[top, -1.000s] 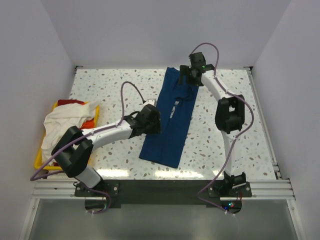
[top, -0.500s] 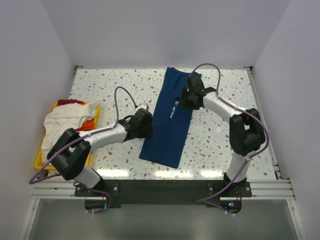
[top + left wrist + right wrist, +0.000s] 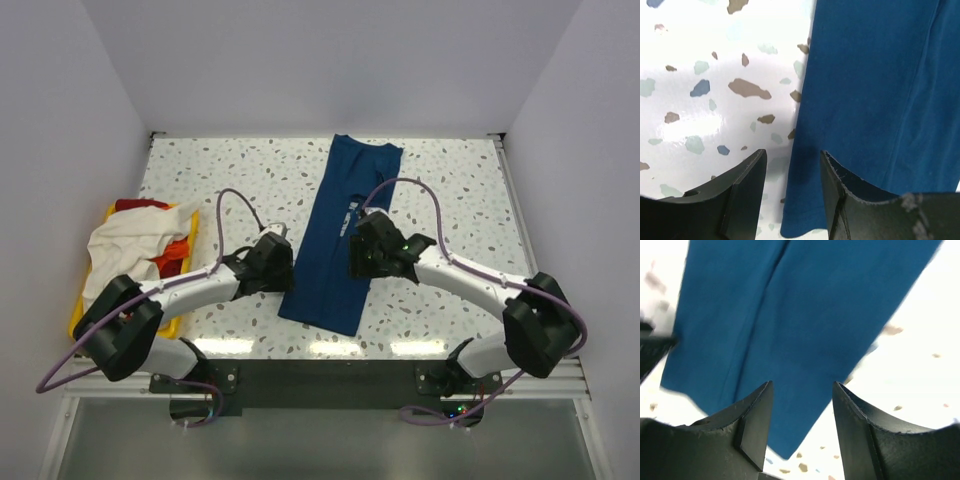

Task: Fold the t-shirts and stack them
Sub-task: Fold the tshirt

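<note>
Folding so far: navy t-shirt (image 3: 345,235) lies mid-tabletop (image 3: 220,170) as a long narrow strip. Looks like the sides are tucked in, but no cross fold yet.
Left pincer (image 3: 792,160): jaws well apart, gripping nothing, sitting over the strip's near left edge.
Right pincer (image 3: 802,390): jaws apart too, empty, over the strip's near right side.
Left to do: heap of other t-shirts (image 3: 115,250) waiting in the yellow bin (image 3: 75,325), far left. Nothing's stacked yet.

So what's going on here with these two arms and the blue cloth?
Two robot arms are folding t-shirts. A navy t-shirt lies on the table, already folded into a long strip. The left arm and right arm sit at either side of its near end, jaws open, holding nothing. More shirts wait in the yellow bin at the left.
</note>
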